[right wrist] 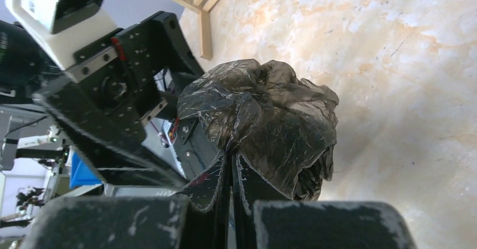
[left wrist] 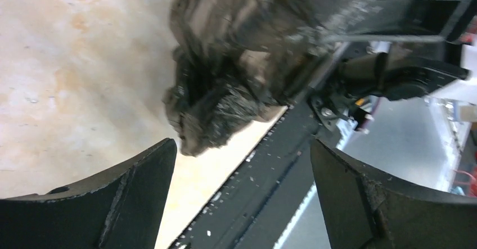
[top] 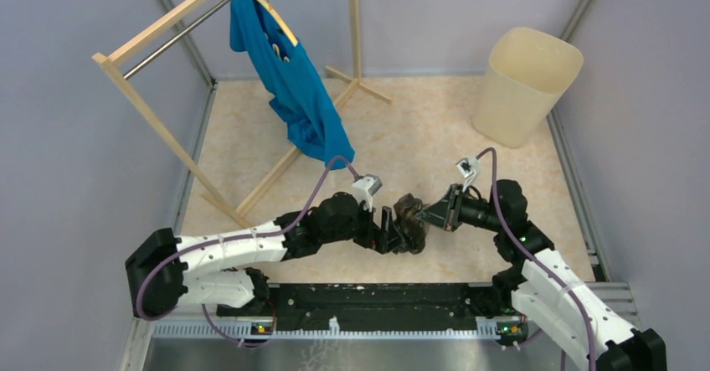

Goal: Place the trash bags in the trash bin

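Over the table (top: 402,128), the right hand (right wrist: 230,158) grips the bag (top: 410,218); the left hand (top: 393,233) is open. The bin (top: 527,86), well apart, is not yet reached.

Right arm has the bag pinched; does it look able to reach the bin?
Probably yes. The right fingers are shut on the trash bag, and only bare table lies between them and the trash bin at the far right. It must rise over the rim.

- Left wrist view: trash bag (left wrist: 236,52) blurred, cut off at twelve o'clock.
- Overhead view: wooden rack (top: 167,133) cut off at twelve o'clock.
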Controlling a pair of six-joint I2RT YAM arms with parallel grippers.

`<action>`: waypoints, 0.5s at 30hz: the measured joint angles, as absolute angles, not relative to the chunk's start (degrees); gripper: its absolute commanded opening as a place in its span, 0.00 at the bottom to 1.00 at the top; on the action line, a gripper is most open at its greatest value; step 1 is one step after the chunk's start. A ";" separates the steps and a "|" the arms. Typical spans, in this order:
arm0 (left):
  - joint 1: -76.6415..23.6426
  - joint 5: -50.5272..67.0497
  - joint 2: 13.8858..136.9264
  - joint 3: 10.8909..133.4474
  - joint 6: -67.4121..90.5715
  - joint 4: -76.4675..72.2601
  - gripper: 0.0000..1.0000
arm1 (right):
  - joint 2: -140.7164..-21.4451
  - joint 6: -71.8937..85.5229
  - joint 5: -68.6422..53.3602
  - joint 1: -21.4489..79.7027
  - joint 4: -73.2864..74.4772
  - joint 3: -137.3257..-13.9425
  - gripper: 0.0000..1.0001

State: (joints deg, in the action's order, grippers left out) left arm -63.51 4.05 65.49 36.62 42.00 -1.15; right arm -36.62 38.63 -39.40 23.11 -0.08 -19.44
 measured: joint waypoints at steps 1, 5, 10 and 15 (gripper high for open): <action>-63.51 2.92 66.52 36.93 41.47 -1.06 0.90 | -36.53 38.94 -39.59 23.11 -0.05 -19.40 0.00; -63.48 -0.56 70.26 38.37 39.66 0.03 0.79 | -35.24 40.40 -40.23 23.11 -0.36 -18.61 0.00; -63.51 -2.42 74.94 40.07 39.18 -0.12 0.55 | -34.50 42.02 -40.62 23.11 -0.86 -18.28 0.00; -63.48 -4.23 76.49 39.55 40.77 -1.02 0.20 | -34.52 42.24 -40.36 23.11 -0.40 -17.98 0.00</action>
